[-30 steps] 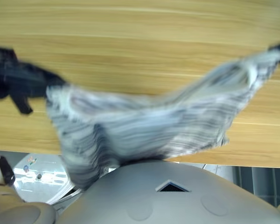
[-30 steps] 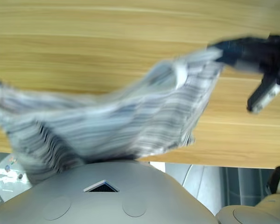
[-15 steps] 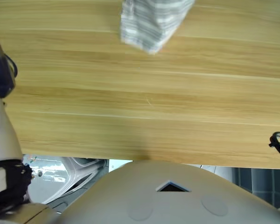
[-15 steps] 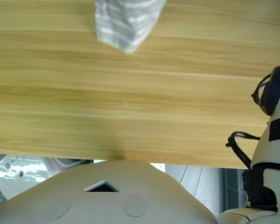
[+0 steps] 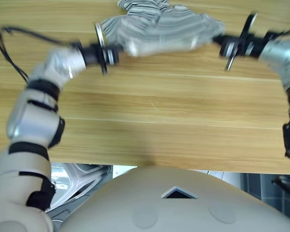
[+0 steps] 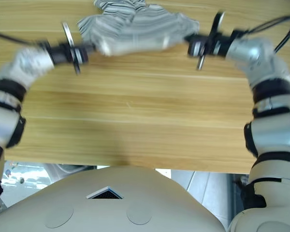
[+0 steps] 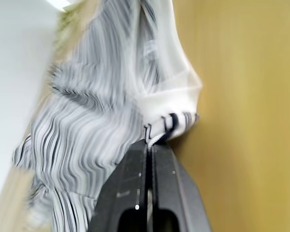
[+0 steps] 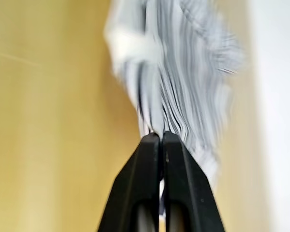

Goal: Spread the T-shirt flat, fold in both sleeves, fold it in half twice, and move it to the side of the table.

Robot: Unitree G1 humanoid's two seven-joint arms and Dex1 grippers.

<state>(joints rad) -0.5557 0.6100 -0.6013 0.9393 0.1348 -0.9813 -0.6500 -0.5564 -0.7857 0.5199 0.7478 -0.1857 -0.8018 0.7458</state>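
The wooden worktop (image 5: 154, 121) is crossed by both arms, which are stretched toward its far edge. At about 11 o'clock the left hand (image 5: 122, 49) is clamped tight on one end of the striped T-shirt (image 5: 159, 29). At about 1 o'clock the right hand (image 5: 216, 40) is pinched closed on the other end. The T-shirt is held bunched between them at 12 o'clock, far across the worktop. Its long axis runs from 9 to 3 o'clock, with loose folds trailing toward the far edge. Half a second earlier it was seen as a small bundle at 12 o'clock, with the arms raised high, still holding it. A second earlier it was hung by the near edge.
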